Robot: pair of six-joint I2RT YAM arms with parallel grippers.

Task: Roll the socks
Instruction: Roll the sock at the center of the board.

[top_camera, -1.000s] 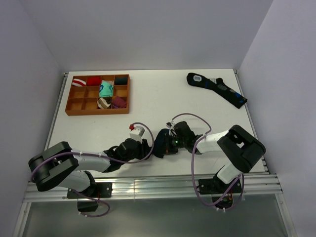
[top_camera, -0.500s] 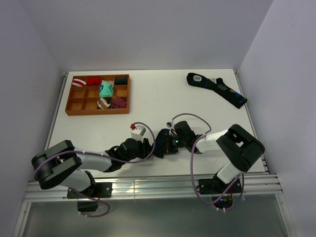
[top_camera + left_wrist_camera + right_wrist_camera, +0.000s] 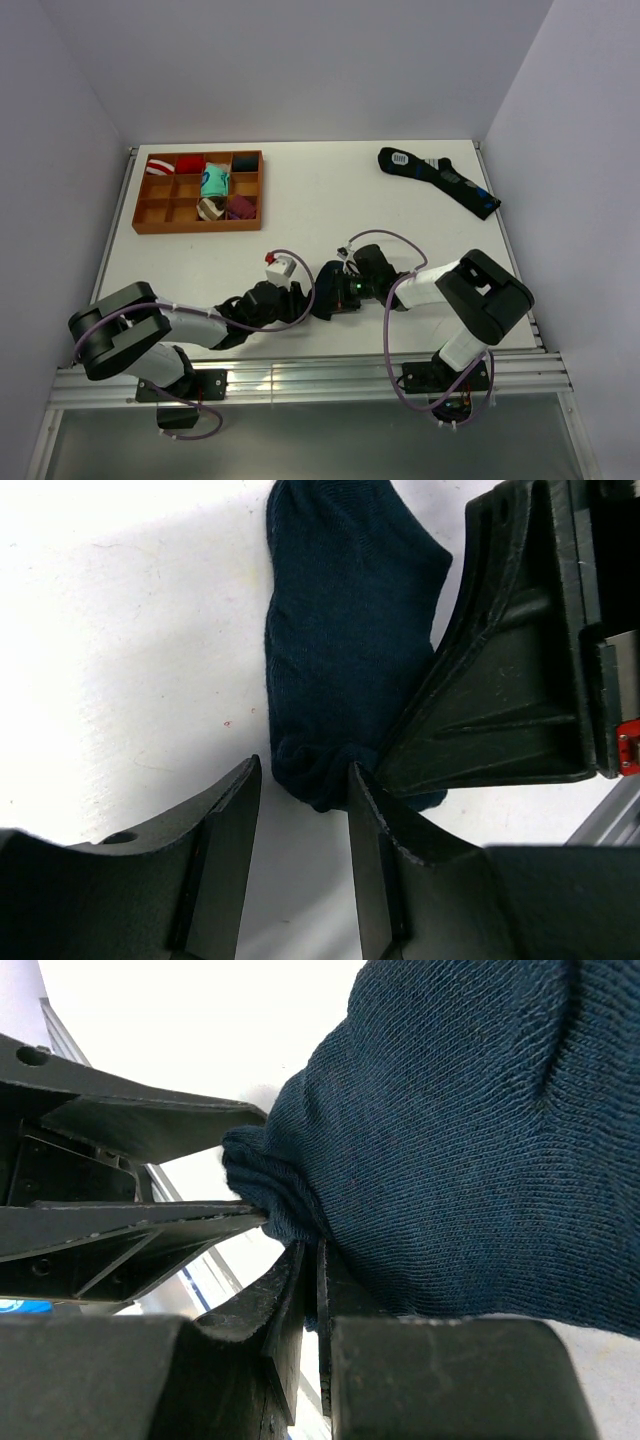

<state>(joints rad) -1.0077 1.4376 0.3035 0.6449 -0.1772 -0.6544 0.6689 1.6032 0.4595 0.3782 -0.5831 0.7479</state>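
Note:
The socks (image 3: pixel 326 283) are a dark navy bundle lying on the white table between my two grippers. In the left wrist view the socks (image 3: pixel 345 630) stretch away from my left gripper (image 3: pixel 303 770). That gripper is open, with the socks' bunched near end at its tips and against its right finger (image 3: pixel 385 860). In the right wrist view my right gripper (image 3: pixel 310 1260) is shut on the lower edge of the socks (image 3: pixel 470 1130), whose knitted fabric fills the upper right. The left gripper's fingers (image 3: pixel 130 1120) reach in from the left and touch the same bunched end.
An orange compartment tray (image 3: pixel 195 228) with several colourful sock bundles (image 3: pixel 214 183) stands at the back left. A longer black sock with blue patches and a white label (image 3: pixel 440 178) lies at the back right. The table's near edge runs a little to the near side of both grippers.
My left arm has edged a little to the right, toward the socks. The right gripper has stayed shut on the socks in the same place.

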